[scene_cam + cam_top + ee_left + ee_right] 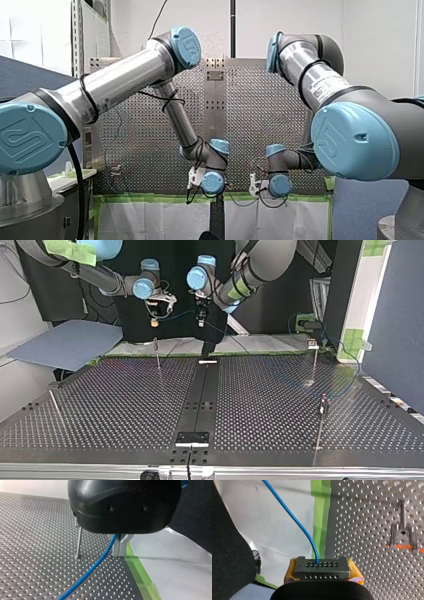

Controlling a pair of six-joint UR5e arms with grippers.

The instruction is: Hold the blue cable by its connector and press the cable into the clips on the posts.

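The blue cable (294, 520) comes out of a grey connector block (312, 573) drilled with holes. My right gripper (322, 567) is shut on that block, a yellow pad (290, 570) on each side. In the top view the cable (182, 315) sags between my right gripper (155, 320) and my left gripper (201, 320), both above the table's far edge. My left gripper (119, 553) has its metal fingers shut on the cable (100, 560), which trails down over the perforated plate. A thin post (78, 542) stands beside it. A clip with orange marks (403, 538) tops a post ahead of my right gripper.
More posts stand on the perforated table (125, 405): two at the top view's right (314, 362) (321, 415), a leaning rod at its left (55, 407). Green tape (140, 572) and white sheeting (175, 562) edge the plate.
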